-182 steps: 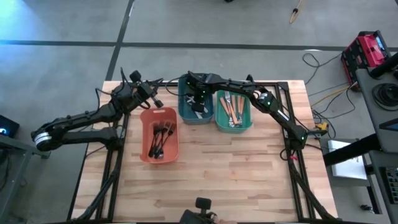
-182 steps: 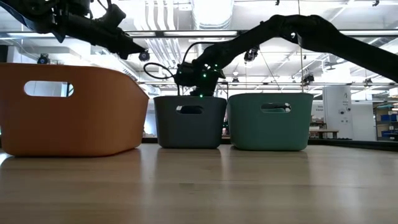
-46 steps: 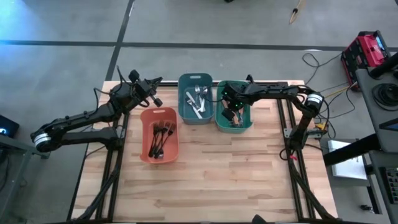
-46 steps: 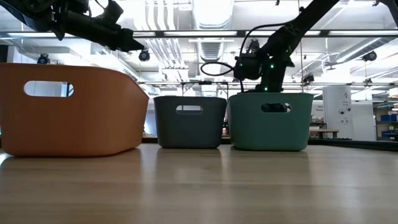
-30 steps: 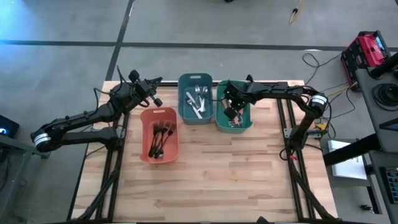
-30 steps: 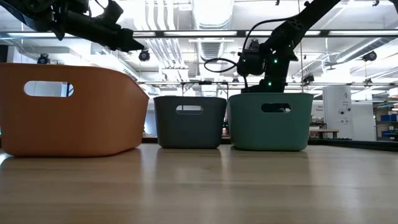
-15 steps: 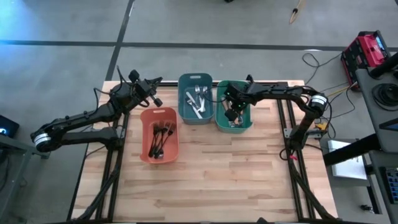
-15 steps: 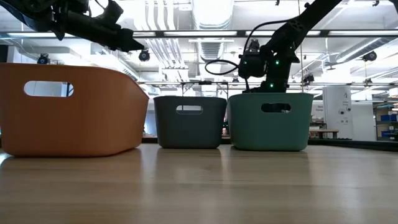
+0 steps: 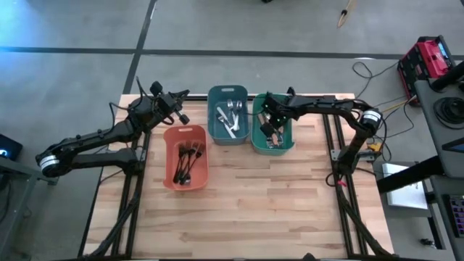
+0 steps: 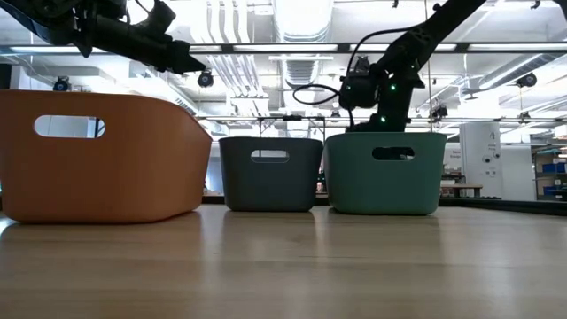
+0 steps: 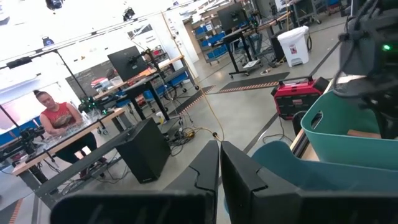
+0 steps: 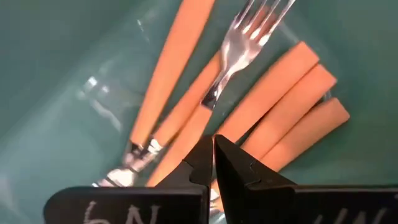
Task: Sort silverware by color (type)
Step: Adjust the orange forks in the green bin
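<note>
Sorting close to complete, judging by the table: no loose piece visible on the bare wooden table [image 9: 239,210] in the high view. Dark bronze-brown utensils [image 9: 187,159] piled in the salmon bin [image 9: 168,177], plain silver forks [image 9: 230,116] in the blue bin [image 9: 212,134] at the middle, orange-handled pieces [image 12: 273,134] in the green bin [image 9: 288,147].

Right gripper [image 9: 269,128] now down inside the green bin, jaws clenched together on nothing, as its wrist view makes plain: fingertips meeting above a layer of orange handles, with one orange-handled fork [image 12: 245,46] lying across them, tines away from the camera. About six seconds ago this same arm reached over the blue bin; since then swung across to the green one, and over the last second shifted only slightly, a small rocking within the same bin. No utensil seen between the fingers now.

Left gripper [image 9: 176,98] parked high near the table's far left corner, beyond the salmon bin, jaws likewise pressed shut and empty, unchanged through all the earlier views. From its wrist camera, only the room beyond, a seated person at a bench [image 11: 59,118], and the rims of the blue and green bins.

Meaning for the task: probably a last drop or a nudge to settle the orange-handled set. Little left, it seems, beyond withdrawing the right arm. Cannot tell from these views whether any piece sits misfiled deeper in a pile.
</note>
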### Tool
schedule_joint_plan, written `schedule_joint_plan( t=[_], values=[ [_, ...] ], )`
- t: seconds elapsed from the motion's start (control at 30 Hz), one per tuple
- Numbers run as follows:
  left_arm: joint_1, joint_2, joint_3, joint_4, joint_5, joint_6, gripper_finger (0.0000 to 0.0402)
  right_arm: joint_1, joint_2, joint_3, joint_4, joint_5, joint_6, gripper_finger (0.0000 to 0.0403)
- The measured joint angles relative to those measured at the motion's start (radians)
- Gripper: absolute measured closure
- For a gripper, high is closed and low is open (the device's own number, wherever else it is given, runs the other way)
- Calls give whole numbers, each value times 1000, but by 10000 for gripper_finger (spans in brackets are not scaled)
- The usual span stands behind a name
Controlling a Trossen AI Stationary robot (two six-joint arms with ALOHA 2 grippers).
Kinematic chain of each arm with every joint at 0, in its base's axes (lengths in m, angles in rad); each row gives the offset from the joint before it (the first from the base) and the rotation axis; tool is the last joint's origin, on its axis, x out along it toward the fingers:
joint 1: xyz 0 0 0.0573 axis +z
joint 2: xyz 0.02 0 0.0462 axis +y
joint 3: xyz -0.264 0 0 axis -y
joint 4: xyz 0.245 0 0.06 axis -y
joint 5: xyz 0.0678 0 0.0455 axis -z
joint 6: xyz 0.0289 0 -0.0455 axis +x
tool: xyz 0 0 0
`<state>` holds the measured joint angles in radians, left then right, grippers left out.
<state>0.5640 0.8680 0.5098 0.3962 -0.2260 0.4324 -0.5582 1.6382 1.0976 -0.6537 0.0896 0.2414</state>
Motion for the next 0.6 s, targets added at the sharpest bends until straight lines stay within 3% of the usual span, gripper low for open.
schedule_joint_plan(
  t=[0.23,0.6],
  values=[
    [0,0,0,0,0,0,401,-27,0,102,-110,-34,368,394],
    [0,0,0,1,0,15,401,-1,2,130,-182,-24,508,394]
  ],
)
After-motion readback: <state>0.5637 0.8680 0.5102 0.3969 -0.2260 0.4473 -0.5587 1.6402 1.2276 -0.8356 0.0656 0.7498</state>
